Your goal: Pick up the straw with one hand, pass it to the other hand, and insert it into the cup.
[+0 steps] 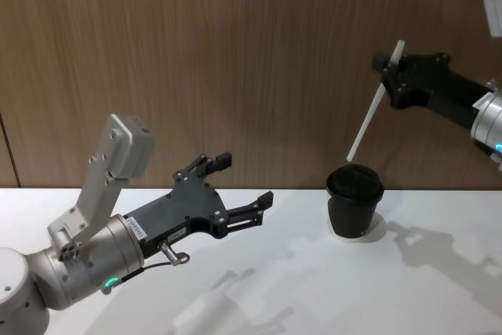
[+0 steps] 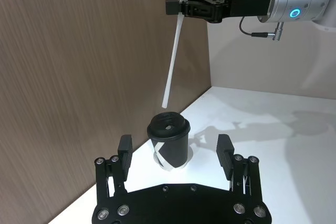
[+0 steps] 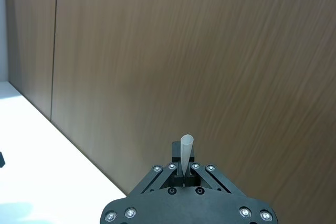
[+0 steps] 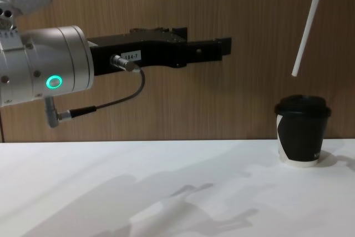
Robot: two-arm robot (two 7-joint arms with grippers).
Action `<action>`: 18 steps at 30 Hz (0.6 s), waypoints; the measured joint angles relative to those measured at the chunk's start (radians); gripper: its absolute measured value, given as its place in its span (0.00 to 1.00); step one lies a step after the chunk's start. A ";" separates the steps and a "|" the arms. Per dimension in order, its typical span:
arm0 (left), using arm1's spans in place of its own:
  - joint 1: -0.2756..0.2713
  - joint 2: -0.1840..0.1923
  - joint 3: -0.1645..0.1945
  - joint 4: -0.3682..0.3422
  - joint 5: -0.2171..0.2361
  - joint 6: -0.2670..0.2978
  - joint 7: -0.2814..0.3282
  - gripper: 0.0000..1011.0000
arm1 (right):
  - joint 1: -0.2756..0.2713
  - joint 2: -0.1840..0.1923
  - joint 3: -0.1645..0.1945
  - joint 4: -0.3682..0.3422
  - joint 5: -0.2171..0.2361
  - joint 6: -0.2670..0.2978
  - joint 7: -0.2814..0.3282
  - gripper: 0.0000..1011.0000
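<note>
The left gripper [image 1: 249,180] hovers above the white table [image 1: 274,288], fingers spread and empty, facing the cup [image 1: 354,200]. The cup stands upright on the table, lid on. Above it, the right gripper [image 1: 386,67] pinches the straw [image 1: 376,103] near its top; the straw's lower end hangs just over the lid, clear of it.

Straw [image 1: 374,110] held aloft over the lidded cup [image 1: 354,202].

The thin white straw hangs tilted, its upper part pinched between the closed fingers of the right claw [image 1: 390,67], a short stub poking above them; its lower end floats in the air just above the cup's black lid, apart from it. The small black paper cup, with a white curved panel and white base rim, stands upright on the white surface [image 1: 314,288] near the wooden wall. The left claw [image 1: 245,186], fingers spread and empty, hovers above the surface, well apart from the cup.
</note>
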 joint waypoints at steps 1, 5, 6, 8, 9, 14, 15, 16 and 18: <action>0.000 0.000 0.000 0.000 0.000 0.000 0.000 0.99 | 0.002 0.002 0.002 0.003 -0.002 0.000 0.002 0.01; 0.000 0.000 0.000 0.000 0.000 0.000 0.000 0.99 | 0.004 0.005 0.007 0.006 -0.003 0.003 0.007 0.01; 0.000 0.000 0.000 0.000 0.000 0.000 0.000 0.99 | 0.004 0.006 0.008 0.006 -0.003 0.005 0.008 0.01; 0.000 0.000 0.000 0.000 0.000 0.000 0.000 0.99 | 0.004 0.008 0.011 0.007 -0.003 0.008 0.013 0.01; 0.000 0.000 0.000 0.000 0.000 0.000 0.000 0.99 | 0.004 0.009 0.012 0.007 -0.003 0.010 0.014 0.01; 0.000 0.000 0.000 0.000 0.000 0.000 0.000 0.99 | 0.003 0.013 0.014 0.006 0.002 0.019 0.024 0.01; 0.000 0.000 0.000 0.000 0.000 0.000 0.000 0.99 | 0.002 0.014 0.014 0.006 0.004 0.021 0.027 0.01; 0.000 0.000 0.000 0.000 0.000 0.000 0.000 0.99 | 0.002 0.015 0.014 0.006 0.005 0.022 0.029 0.01; 0.000 0.000 0.000 0.000 0.000 0.000 0.000 0.99 | 0.002 0.017 0.014 0.006 0.008 0.023 0.032 0.01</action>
